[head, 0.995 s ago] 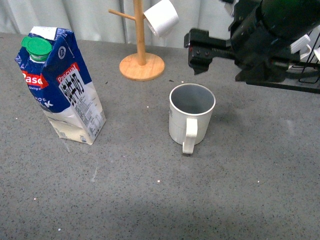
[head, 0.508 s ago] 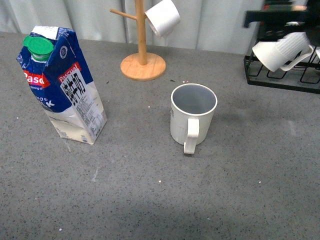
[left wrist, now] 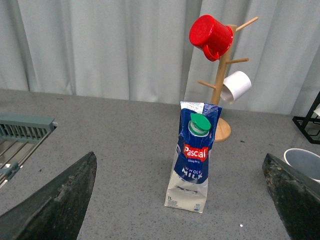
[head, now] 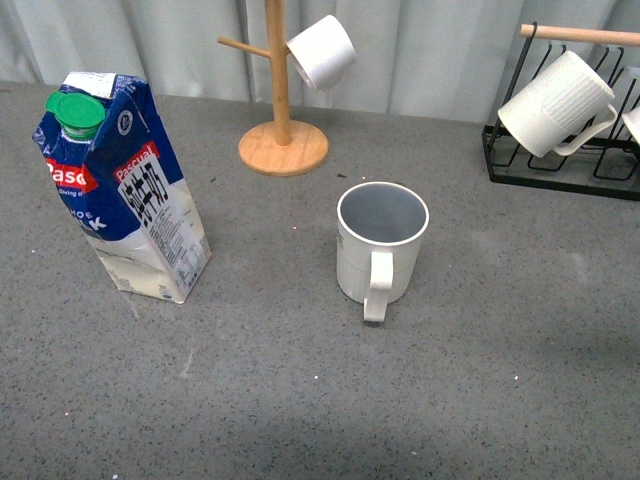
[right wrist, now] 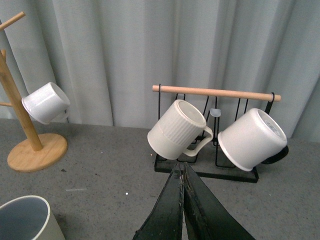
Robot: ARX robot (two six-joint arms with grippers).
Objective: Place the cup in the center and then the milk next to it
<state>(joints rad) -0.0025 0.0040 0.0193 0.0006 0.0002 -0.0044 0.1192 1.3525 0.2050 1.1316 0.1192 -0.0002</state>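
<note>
With the cup (head: pixel 382 255) standing centrally, my left gripper (left wrist: pixel 179 165) is spread wide facing the milk (left wrist: pixel 194 156) straight ahead, while my right gripper (right wrist: pixel 183 171) is pressed together, empty.

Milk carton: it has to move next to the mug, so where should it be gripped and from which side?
I'd grip the milk carton around its blue middle, below the sloped top and green cap, across its flat faces. Approach level from the robot's side: it stands upright, and the cup stands well clear.
</note>
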